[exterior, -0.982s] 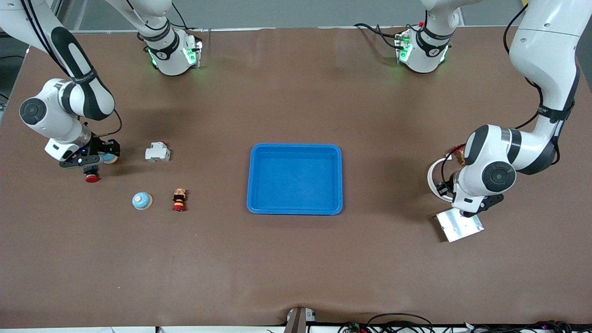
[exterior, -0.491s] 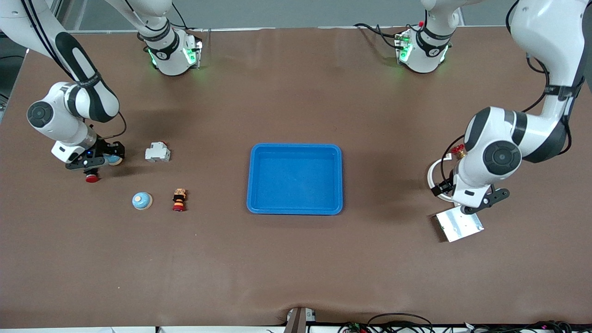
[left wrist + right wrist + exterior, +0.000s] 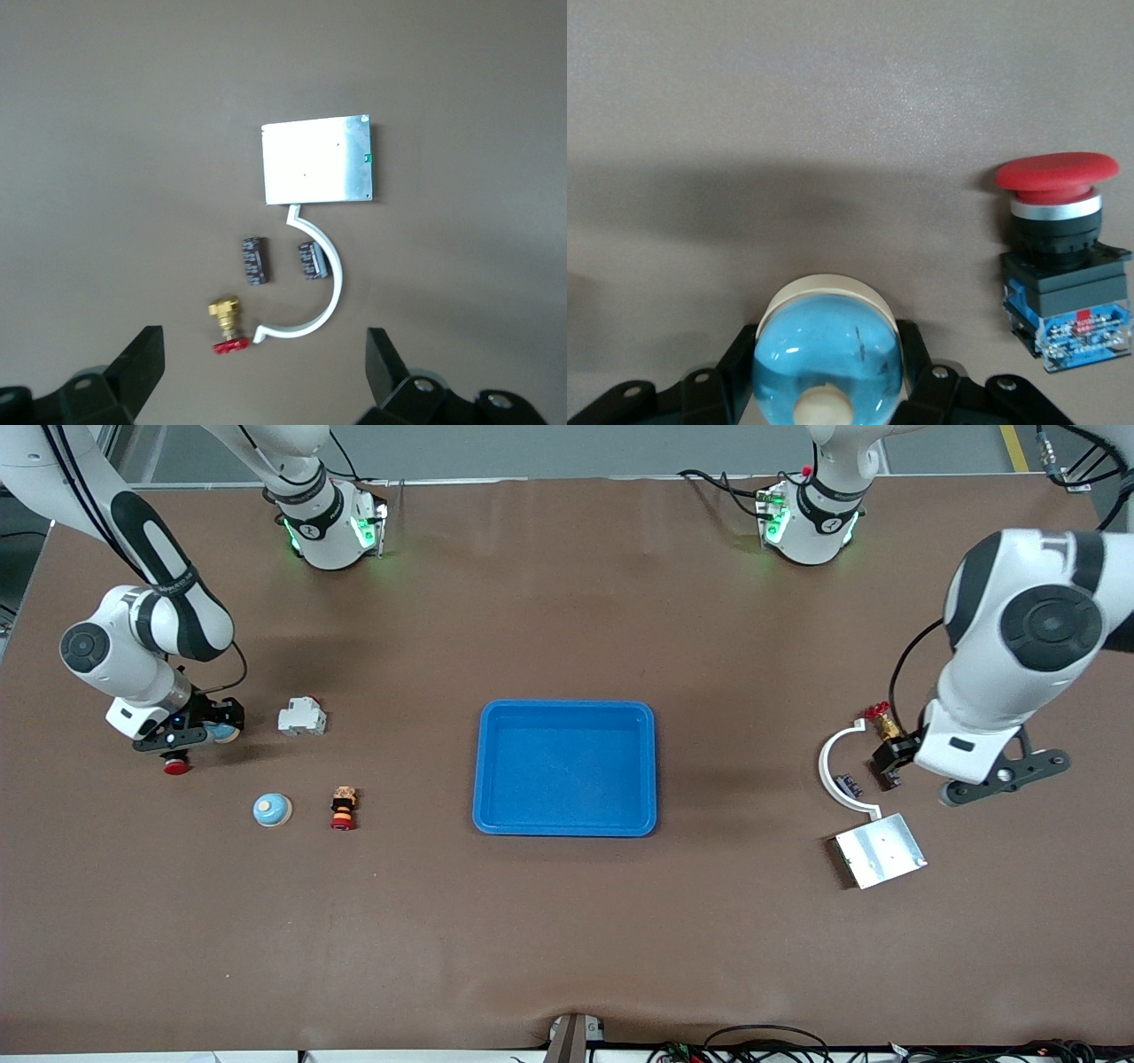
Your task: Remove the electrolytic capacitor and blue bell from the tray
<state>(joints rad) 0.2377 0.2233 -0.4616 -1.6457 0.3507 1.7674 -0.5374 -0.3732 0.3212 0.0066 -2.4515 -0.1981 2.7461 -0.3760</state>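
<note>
A: At the right arm's end of the table, what does the right gripper point(image 3: 215, 730) have?

B: It is pinching a bell point(image 3: 828, 356), a glossy pale-blue dome on a cream rim with a cream knob on top; the black fingers point(image 3: 917, 367) press its two sides. Just beside it lies a push button point(image 3: 1063, 257) with a smooth red mushroom cap, a metal collar and a clear blue block.

A: Another bell?

B: Yes, a second blue bell point(image 3: 272, 810) sits nearer the front camera, with a small stacked red-and-orange part point(image 3: 343, 807) beside it. A boxy white breaker point(image 3: 301, 716) rests near the gripper (toward the tray).

A: The tray?

B: A blue plastic tray point(image 3: 565, 822), rectangular with rounded corners, mid-table.

A: And the left arm's end?

B: The left gripper point(image 3: 266, 376) hangs spread wide over a cluster. Two dark ribbed capacitors, the first capacitor point(image 3: 255, 260) and the second capacitor point(image 3: 310, 259), lie inside a curved white strip point(image 3: 332, 283). A brass valve point(image 3: 228, 323) with a red handle touches one end of it, a flat shiny metal plate point(image 3: 319, 159) the other.
</note>
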